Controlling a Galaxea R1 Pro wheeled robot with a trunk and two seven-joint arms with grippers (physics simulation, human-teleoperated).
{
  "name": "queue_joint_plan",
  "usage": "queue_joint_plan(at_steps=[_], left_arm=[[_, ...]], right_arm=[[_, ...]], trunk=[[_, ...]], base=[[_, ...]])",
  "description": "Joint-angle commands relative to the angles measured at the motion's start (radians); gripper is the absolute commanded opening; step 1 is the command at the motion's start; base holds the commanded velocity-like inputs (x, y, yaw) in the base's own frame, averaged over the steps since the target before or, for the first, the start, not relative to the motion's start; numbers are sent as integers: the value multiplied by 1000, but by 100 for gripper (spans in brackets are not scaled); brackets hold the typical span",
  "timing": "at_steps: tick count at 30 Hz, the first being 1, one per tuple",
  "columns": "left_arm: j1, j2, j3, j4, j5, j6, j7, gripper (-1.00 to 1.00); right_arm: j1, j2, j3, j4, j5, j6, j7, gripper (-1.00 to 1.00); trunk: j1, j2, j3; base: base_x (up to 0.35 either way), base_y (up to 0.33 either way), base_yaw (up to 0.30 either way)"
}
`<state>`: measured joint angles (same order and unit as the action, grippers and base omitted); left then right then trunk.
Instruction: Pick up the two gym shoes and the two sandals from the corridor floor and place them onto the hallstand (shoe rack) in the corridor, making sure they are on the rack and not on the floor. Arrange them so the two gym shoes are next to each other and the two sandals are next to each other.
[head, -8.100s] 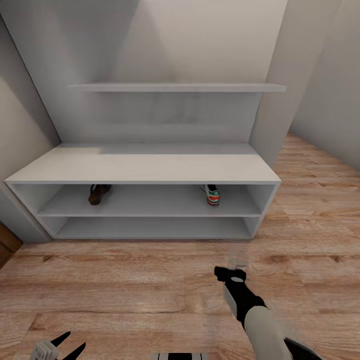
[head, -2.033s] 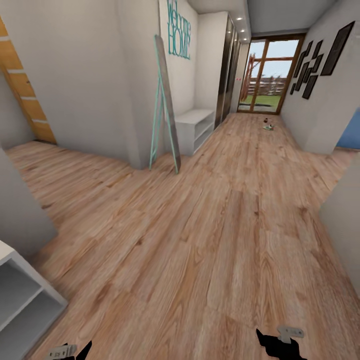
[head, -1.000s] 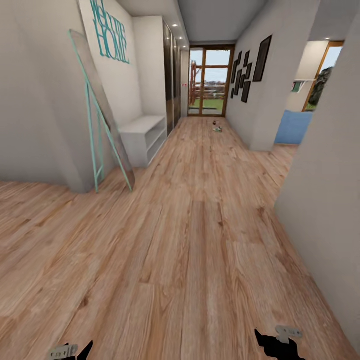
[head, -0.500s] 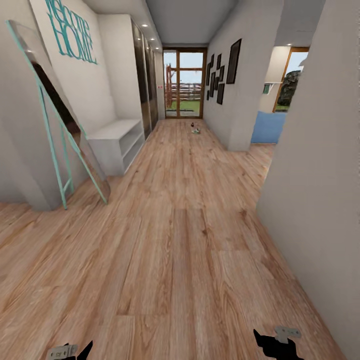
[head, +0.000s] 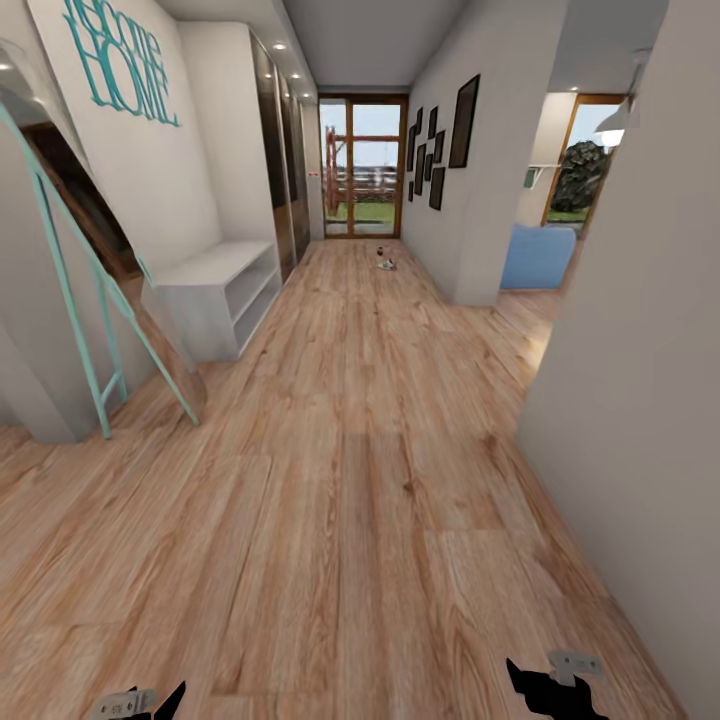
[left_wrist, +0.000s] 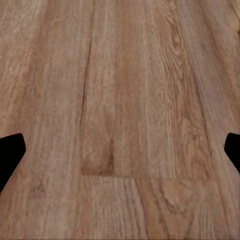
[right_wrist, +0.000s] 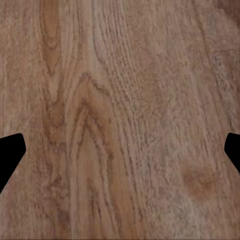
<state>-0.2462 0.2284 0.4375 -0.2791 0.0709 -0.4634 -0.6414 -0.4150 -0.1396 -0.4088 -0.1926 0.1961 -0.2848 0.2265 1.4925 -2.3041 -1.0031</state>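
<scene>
Gym shoe (head: 385, 264) with a small dark item, too small to identify, just beside it: upper centre of head frame, far down the corridor floor (head: 380, 450), near the glass door (head: 360, 168). Well apart from my left gripper (head: 150, 702) and right gripper (head: 550, 685) at the bottom edge. Wrist views: both spread wide, empty, over planks.

Wall lettering at ten o'clock.
Teal cut-out letters (head: 120, 68) stand on the white wall (head: 190, 190) above the white bench (head: 215, 290); the lower word reads "HOME", the upper word is cut off and unreadable.
</scene>
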Motion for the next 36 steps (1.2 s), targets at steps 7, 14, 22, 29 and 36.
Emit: queue_joint_plan(at_steps=[7,14,22,29,36], left_arm=[[-1,0,3,1,7,2,-9,100],[-1,0,3,1,7,2,-9,100],[-1,0,3,1,9,2,-9,100],[-1,0,3,3,9,2,-9,100],[-1,0,3,3,9,2,-9,100]], right_arm=[[-1,0,-8,1,9,-5,4,100],[-1,0,-8,2,9,-5,1,100],[-1,0,-8,2,8,-6,1,100],[-1,0,-9,1,6,-7,1,100],[-1,1,-9,2,6,-7,-1,100]], trunk=[[0,0,-1],[0,0,-1],[0,0,-1],[0,0,-1],[0,0,-1]], base=[[339,0,0],[339,0,0],[339,0,0],[339,0,0],[339,0,0]])
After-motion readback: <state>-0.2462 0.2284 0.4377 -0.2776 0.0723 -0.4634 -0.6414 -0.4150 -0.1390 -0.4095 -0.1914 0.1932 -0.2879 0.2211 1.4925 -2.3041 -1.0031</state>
